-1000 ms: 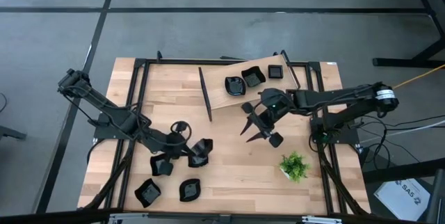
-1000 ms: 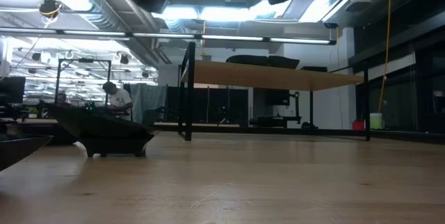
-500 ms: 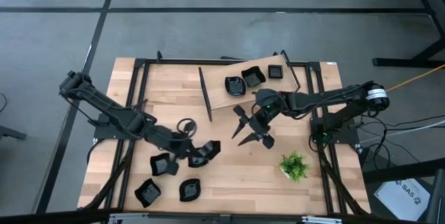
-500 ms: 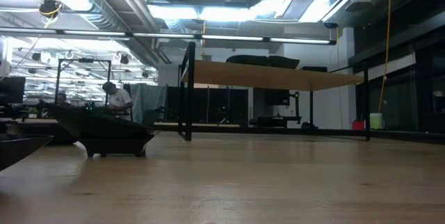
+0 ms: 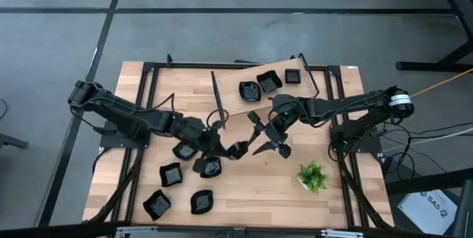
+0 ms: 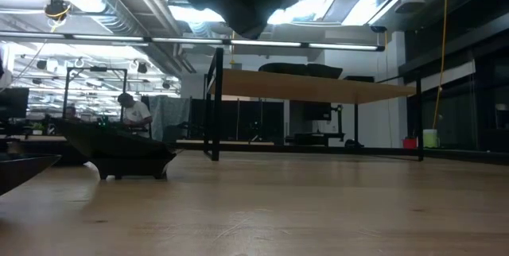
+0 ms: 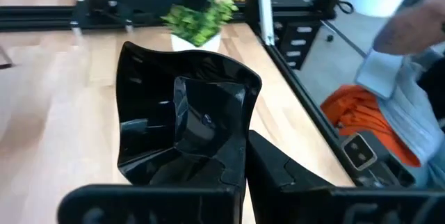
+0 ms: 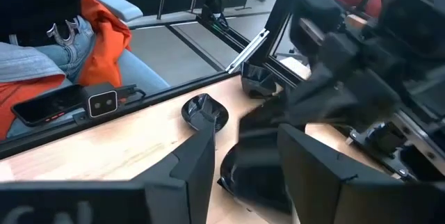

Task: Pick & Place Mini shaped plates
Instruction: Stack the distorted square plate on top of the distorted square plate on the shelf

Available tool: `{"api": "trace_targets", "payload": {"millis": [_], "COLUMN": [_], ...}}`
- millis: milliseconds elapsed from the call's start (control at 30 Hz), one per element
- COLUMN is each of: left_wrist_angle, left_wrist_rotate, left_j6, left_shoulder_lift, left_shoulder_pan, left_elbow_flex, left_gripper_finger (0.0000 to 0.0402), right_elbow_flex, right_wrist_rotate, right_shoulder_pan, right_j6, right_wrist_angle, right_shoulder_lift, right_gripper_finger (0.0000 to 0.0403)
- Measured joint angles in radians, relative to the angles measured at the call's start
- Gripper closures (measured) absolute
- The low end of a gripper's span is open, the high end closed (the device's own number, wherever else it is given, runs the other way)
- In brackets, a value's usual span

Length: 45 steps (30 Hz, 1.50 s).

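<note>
My left gripper (image 5: 228,152) is shut on a glossy black square mini shaped plate (image 7: 184,109) with a wavy rim, held above the table's middle (image 5: 238,149). Just to its right my right gripper (image 5: 260,133) stands open, its fingers spread toward the plate and touching nothing; the plate shows blurred ahead of those fingers (image 8: 254,165). Several more black plates rest on their bases on the wood at the near left (image 5: 172,173), (image 5: 157,203), (image 5: 201,201). Three others sit on the raised board (image 5: 249,89). My left gripper pinches the plate at its near edge (image 7: 208,163) between the two fingers. One finger (image 7: 278,172) shows beside the rim; the plate hides most of the other. The fingers come nearly level from the table's left. The plate stands tilted on edge beyond them, clear of the table.
A small green potted plant (image 5: 312,177) stands at the near right. A tilted wooden board (image 5: 277,94) on a black frame spans the far middle. Black frame rails (image 5: 148,97) run along both table sides. In the low view one plate (image 6: 119,154) sits at the left.
My left gripper has swung toward the table's right and a little toward the far edge, carrying the plate clear of the table up to the right gripper. My right gripper shifted slightly toward the table's left and turned, then stayed still, open.
</note>
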<state>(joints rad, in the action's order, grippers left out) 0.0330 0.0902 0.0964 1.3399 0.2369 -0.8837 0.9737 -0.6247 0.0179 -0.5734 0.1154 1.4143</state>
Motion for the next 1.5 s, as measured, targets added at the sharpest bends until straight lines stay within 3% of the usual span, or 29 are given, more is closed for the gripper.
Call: {"api": "trace_targets", "payload": {"millis": [300, 500, 633, 1000, 1500], "left_wrist_angle": [0.079, 0.084, 0.090, 0.050, 0.046], "left_wrist_rotate": [0.114, 0.115, 0.115, 0.111, 0.114], "left_j6": [-0.005, 0.003, 0.014, 0.082, 0.075], "left_shoulder_lift": [0.029, 0.074, 0.082, 0.082, 0.082], "left_shoulder_pan": [-0.059, -0.063, -0.063, -0.063, -0.062], "left_elbow_flex": [0.000, 0.000, 0.000, 0.000, 0.000], "left_gripper_finger": [0.0399, 0.0399, 0.0399, 0.0399, 0.0398], "right_elbow_flex": [0.000, 0.001, 0.019, 0.117, 0.270], "right_wrist_rotate": [0.003, 0.044, 0.086, 0.025, -0.059], "right_shoulder_pan": [0.001, 0.000, -0.001, -0.002, -0.002], "right_j6": [0.001, 0.058, 0.074, 0.099, 0.124], "right_wrist_angle": [0.004, 0.064, 0.022, -0.149, -0.374], "right_shoulder_lift": [0.004, 0.050, 0.102, 0.120, 0.230], "right_gripper_finger": [0.0247, 0.0247, 0.0247, 0.0248, 0.0353]}}
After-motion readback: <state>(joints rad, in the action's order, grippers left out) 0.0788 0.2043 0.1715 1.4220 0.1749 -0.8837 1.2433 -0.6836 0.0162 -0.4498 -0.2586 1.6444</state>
